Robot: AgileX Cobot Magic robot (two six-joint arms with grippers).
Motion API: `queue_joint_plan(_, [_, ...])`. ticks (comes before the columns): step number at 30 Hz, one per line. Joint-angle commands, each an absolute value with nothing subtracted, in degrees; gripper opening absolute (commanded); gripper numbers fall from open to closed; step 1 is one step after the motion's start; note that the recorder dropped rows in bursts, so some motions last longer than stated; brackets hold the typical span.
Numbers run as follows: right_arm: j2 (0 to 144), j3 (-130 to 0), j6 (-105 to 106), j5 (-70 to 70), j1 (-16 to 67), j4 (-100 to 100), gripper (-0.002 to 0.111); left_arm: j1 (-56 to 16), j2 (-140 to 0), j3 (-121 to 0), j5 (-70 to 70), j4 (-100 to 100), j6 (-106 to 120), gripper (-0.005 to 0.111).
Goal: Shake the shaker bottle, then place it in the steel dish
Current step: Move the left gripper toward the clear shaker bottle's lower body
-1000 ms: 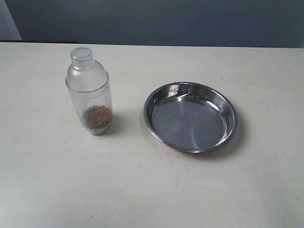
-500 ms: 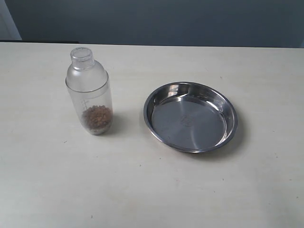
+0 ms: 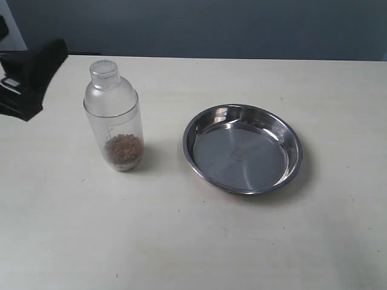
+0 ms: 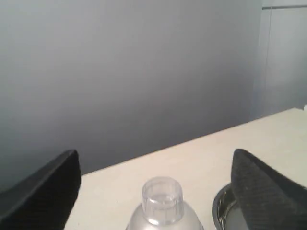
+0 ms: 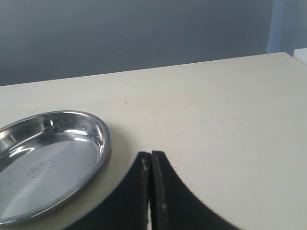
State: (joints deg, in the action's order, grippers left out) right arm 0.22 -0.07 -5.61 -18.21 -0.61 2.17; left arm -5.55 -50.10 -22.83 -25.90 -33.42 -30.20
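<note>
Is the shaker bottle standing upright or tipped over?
Upright. The shaker bottle stands on its base on the table, cap at the top, brown granules settled at its bottom.

I get soft, even, slightly dim light. The shaker bottle (image 3: pixel 115 121) and steel dish (image 3: pixel 242 151) cast faint shadows rightward on the surface (image 3: pixel 181 241). The dish's far wall glints. The left gripper (image 4: pixel 153 155) looks soft-edged close up.

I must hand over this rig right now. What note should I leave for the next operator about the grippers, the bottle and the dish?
Left gripper: open, lined up on the shaker bottle, not touching it.
Right gripper: shut on nothing, near the steel dish.
Bottle stands upright on the table, apart from the empty dish.
Done: nothing. Left: grasp, shake, set it in the dish.
</note>
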Motion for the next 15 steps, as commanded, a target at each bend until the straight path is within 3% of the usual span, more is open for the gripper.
queue_joint_plan(1, [0.0, 0.0, -5.25, -17.7, -0.54, 2.07, -0.001, -5.88, -54.12, -21.78, -27.46, -37.58, -36.03, 0.084])
queue_joint_plan(15, [0.0, 0.0, -5.25, -17.7, -0.54, 2.07, -0.001, -5.88, -63.29, -12.16, -34.8, -32.87, -34.47, 0.084])
